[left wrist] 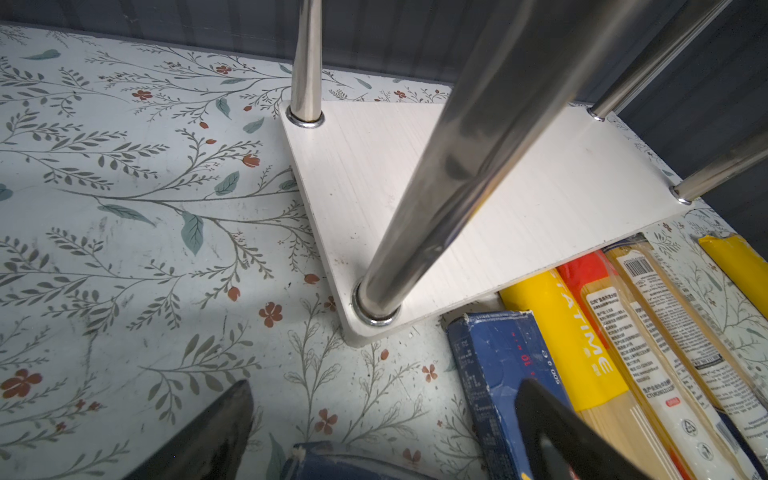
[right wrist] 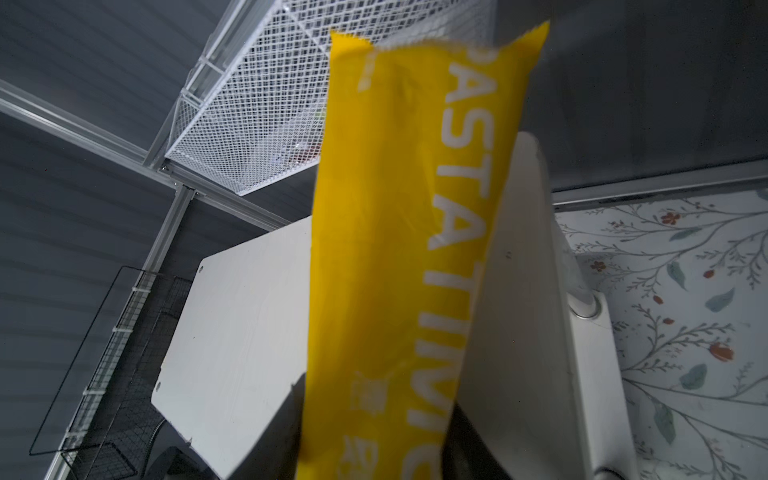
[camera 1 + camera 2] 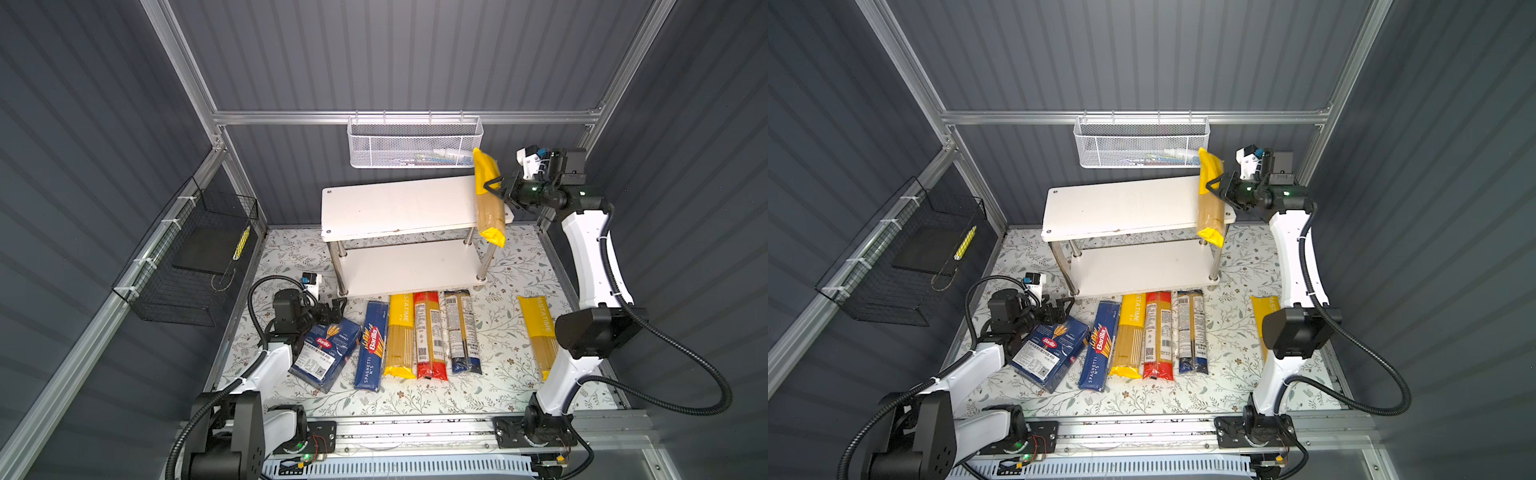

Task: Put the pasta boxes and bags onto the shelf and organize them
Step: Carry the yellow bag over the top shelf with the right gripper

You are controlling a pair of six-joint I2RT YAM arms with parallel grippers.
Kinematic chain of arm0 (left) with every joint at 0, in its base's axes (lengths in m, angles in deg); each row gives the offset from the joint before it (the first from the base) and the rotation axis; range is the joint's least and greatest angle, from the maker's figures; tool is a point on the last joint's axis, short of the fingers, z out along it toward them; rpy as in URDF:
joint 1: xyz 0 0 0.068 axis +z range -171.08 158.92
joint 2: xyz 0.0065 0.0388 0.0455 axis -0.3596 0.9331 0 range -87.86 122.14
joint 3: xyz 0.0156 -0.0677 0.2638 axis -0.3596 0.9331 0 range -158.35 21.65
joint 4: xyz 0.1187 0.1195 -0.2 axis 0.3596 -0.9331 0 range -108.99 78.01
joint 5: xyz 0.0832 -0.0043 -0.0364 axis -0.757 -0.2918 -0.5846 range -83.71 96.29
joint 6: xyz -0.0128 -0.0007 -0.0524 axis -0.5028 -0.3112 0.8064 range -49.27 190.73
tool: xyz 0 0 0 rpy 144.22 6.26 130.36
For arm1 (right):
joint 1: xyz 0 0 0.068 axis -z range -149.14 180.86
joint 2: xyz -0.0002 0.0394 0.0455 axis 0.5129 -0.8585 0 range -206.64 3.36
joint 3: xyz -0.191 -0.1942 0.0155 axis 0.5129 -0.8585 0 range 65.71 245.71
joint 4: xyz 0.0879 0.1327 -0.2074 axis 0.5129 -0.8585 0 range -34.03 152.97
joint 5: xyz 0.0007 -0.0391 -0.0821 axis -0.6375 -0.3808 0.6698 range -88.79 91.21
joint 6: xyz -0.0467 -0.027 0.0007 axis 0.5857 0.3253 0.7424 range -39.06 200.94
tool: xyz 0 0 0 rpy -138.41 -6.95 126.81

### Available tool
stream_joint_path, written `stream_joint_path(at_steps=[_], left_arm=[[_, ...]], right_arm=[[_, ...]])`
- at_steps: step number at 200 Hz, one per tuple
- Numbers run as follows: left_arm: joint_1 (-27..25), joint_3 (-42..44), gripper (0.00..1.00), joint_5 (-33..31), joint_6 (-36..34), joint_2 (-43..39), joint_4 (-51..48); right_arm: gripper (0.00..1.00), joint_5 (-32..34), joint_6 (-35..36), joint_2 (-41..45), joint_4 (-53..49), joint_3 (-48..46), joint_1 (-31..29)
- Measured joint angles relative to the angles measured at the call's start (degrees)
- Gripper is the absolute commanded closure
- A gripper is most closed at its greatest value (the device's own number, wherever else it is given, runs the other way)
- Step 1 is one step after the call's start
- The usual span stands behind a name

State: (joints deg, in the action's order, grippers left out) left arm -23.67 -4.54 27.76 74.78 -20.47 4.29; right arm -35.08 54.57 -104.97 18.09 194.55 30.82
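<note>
Bag (image 3: 489, 208), slim, yellow-ended, clear-middled

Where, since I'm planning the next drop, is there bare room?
Lower board: all bare. Top board: bare left of the held bag. Mat: bare between blue-ended bag and far-right yellow bag. Crowded: the row of boxes and bags before the shelf.

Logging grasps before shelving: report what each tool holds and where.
The right tool grips a yellow PASTATIME bag where its raised yellow end meets the clear middle; the left tool holds nothing.
</note>
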Motion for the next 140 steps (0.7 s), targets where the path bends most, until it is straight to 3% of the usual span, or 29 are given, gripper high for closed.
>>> stream_joint_path(at_steps=[36,66,140], left_arm=[[0.0,0.0,0.01,0.0,0.0,0.0,0.0],[0.0,0.0,0.01,0.0,0.0,0.0,0.0],[0.0,0.0,0.01,-0.5,0.0,-0.1,0.0]], right_arm=[[0.37,0.9,1.3,0.2,2.4,-0.2,0.3],[0.32,2.2,1.7,3.5,4.6,-5.5,0.3],[0.24,4.1,5.4,23.8,12.3,-25.4,-1.4]])
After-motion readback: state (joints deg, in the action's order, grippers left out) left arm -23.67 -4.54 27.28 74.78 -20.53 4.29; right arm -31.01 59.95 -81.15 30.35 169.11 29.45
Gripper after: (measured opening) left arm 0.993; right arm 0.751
